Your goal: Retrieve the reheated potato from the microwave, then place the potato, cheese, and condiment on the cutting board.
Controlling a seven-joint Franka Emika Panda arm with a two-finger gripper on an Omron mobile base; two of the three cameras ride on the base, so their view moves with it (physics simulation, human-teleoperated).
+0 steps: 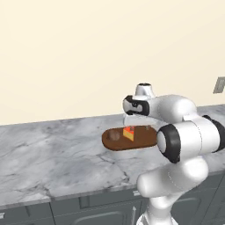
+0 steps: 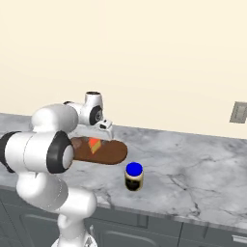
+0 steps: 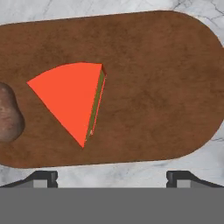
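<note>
The potato (image 3: pixel 8 113) is cut off by the hand view's edge; the arm seemingly hides part of the cutting board (image 1: pixel 132 141).

Quick count of what's on the marble counter (image 1: pixel 52 154): 1 cutting board (image 3: pixel 175 87), dark brown and oval, sitting toward the counter's back edge. On it, 1 cheese (image 3: pixel 70 98) wedge around the middle of the board and 1 potato (image 3: pixel 8 113) near one end of the board, so 2 food items on the board total. Off the board, 1 condiment (image 2: pixel 134 176) bottle with a blue cap, standing on the counter near its front edge, just beside the board's rounded end. Also 1 wall outlet plate (image 2: pixel 239 112) above the counter's back edge. That's 1 of each thing.
</note>
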